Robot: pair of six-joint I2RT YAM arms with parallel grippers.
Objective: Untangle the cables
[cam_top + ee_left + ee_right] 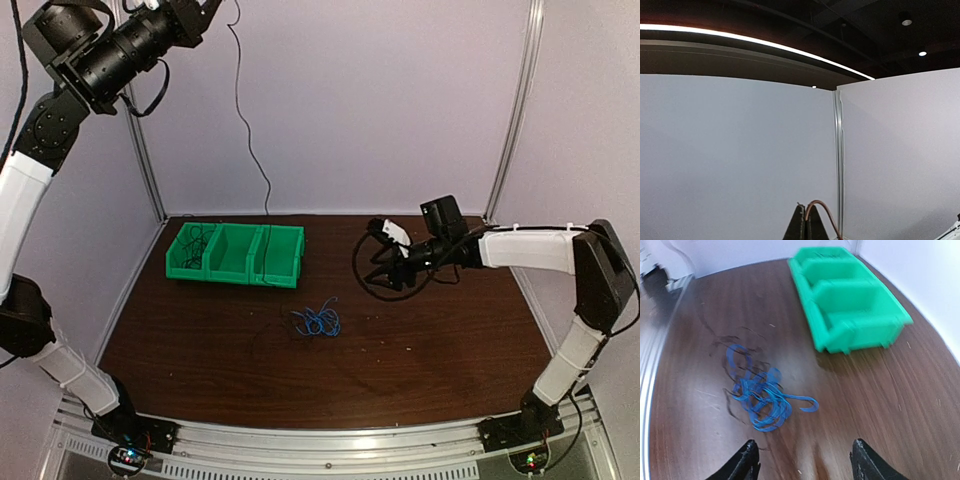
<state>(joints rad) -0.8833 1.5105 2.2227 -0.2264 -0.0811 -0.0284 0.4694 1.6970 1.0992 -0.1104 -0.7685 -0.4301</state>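
Right gripper [804, 460]: your jaws stand wide apart with nothing between them, low over the table and facing the tangle.
Left gripper [805, 226]: raised high, fingers pressed together; you cannot tell whether anything is pinched.
Cables [762, 397]: blue and black strands knotted mid-table, near the green bin [236, 254].
Progress: black wires [193, 243] lie in the bin's left compartment; by my judgement the main knot is yet to be parted.

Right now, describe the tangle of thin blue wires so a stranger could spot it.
On the dark brown wooden table, find the green plastic three-compartment bin at back left. Toward the near edge from its right end lies a loose tangle of thin blue wires, the only blue thing.
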